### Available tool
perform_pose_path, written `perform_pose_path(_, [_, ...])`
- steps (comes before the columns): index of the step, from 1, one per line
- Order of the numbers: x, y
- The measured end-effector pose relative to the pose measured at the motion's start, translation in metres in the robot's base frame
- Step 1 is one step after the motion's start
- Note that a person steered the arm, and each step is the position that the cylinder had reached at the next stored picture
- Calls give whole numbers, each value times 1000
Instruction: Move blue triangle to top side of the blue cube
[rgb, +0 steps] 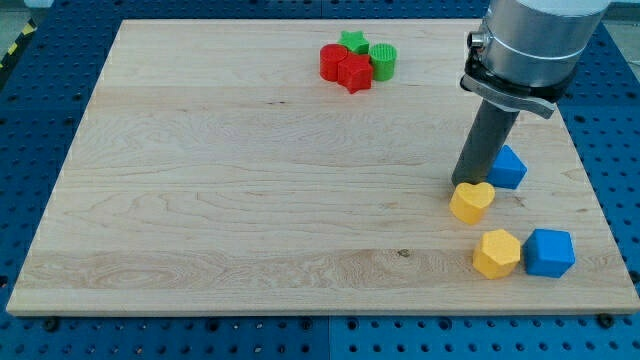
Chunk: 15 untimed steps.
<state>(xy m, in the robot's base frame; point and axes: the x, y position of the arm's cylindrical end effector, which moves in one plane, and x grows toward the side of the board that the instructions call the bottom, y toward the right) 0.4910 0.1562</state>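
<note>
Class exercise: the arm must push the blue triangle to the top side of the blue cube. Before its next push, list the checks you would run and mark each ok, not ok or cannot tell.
1. Blue triangle located: ok, at the view's right, just right of the rod.
2. Blue cube located: ok, near the board's lower right corner.
3. My tip touching the triangle: cannot tell; its end is hidden behind the yellow heart.
4. Triangle already above the cube: not ok, it sits up and to the left.
5. Yellow hexagon clear of the cube: not ok, they touch.
6. Red and green blocks out of the way: ok.
</note>
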Motion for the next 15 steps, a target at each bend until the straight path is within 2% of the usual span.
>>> perform_pose_path(1, [17, -5])
perform_pose_path(3, [21, -12])
perform_pose_path(4, [1, -26])
perform_pose_path(5, [-52, -27])
perform_pose_path(6, [-66, 39])
perform_pose_path(7, [-49, 63])
perform_pose_path(9, [-46, 13])
perform_pose_path(12, [-17, 89])
perform_pose_path(15, [-13, 58])
